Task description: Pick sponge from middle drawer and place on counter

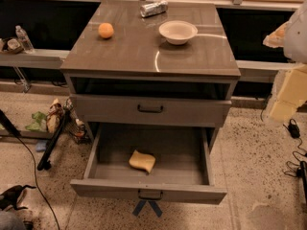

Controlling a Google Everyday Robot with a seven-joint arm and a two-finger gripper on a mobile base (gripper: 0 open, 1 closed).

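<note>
The sponge [142, 161], a small pale-yellow curved block, lies on the floor of the open middle drawer [148, 191], a little left of its centre. The drawer is pulled fully out at the bottom of the grey cabinet and has a dark handle on its front. The counter [144, 56] is the glossy grey-brown top of the cabinet. My gripper [288, 92] shows blurred at the right edge of the camera view, level with the upper drawer front, well to the right of the cabinet and above the sponge. It holds nothing that I can see.
On the counter stand an orange fruit [106, 30], a white bowl [178, 31] and a silver can [154, 8] lying at the back. A shut drawer front [150, 109] sits above the open one. Cables and clutter [53, 123] lie on the floor at left, more cables [295, 128] at right.
</note>
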